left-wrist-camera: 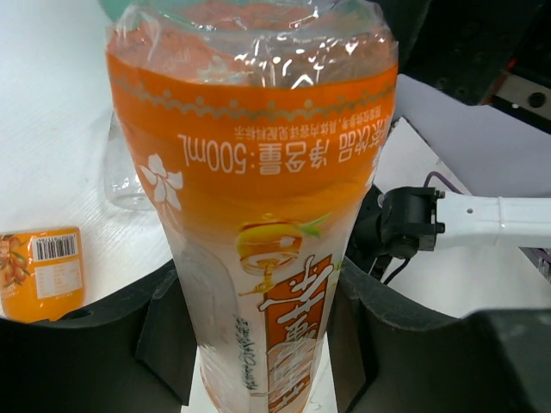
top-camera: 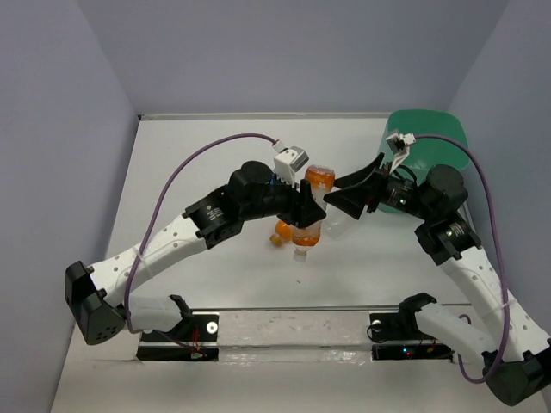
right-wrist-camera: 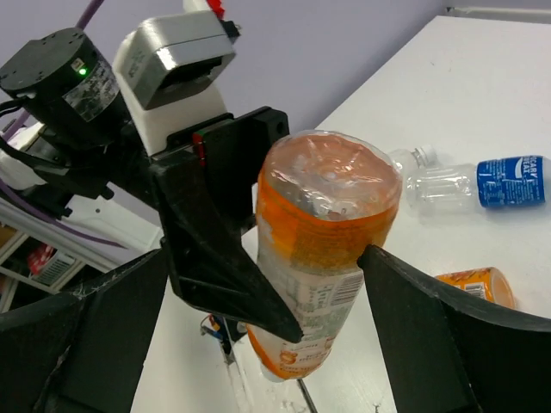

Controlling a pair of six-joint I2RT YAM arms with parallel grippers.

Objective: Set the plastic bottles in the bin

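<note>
Two fingers (left-wrist-camera: 164, 344) of the left gripper (top-camera: 310, 211) pinch an orange bottle (top-camera: 315, 200) at its middle above the table (top-camera: 198, 155), its long axis roughly upright, cap toward the table, base just beside the right gripper (right-wrist-camera: 263, 252), whose jaws are spread, with the green bin (top-camera: 430, 129) farther right.

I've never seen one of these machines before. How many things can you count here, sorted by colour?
Orange bottles: 2 (one held up, one lying down)
Clear bottle, blue label: 1
Other clear bottles: at least 1
Green bin: 1
Total: at least 5 in view
</note>
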